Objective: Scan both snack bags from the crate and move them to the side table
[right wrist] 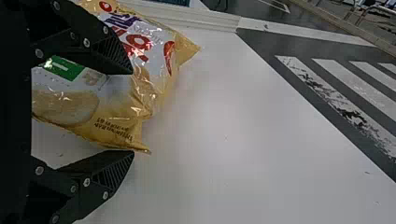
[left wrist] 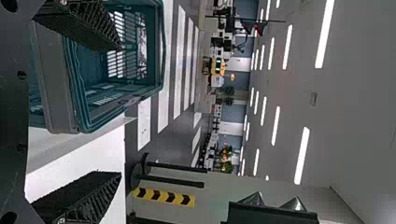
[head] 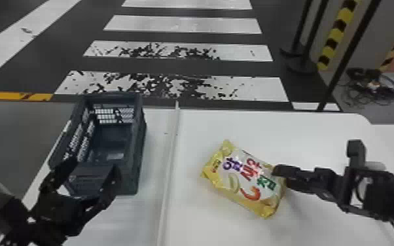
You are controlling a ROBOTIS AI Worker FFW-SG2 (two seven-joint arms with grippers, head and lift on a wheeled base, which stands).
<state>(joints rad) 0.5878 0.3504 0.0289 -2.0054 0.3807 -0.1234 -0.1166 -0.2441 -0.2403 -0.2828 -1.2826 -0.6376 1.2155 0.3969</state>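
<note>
In the head view, the near end of the dark crate [head: 140, 144] is partly hidden by the left gripper [head: 91, 173], whose jaws are spread wide with nothing held; the left arm is cut off at the bottom-left corner; one end of the snack bag [head: 239, 183] is covered by the right gripper [head: 279, 173], and its other finger cannot be made out there; the crate's slotted walls and inner floor can be seen; the bag is laid flat on the white table [head: 304, 137], to the right of the raised strip [head: 170, 157]. In the left wrist view, the crate is cut off by the frame and partly hidden by one finger [left wrist: 88, 25]; a wide gap is left between the fingers. In the right wrist view, the bag is cut off and partly covered by one finger [right wrist: 112, 53], the other being set near its edge; the jaws are well parted, with no grip closed on the bag; whether it is touched cannot be told.
</note>
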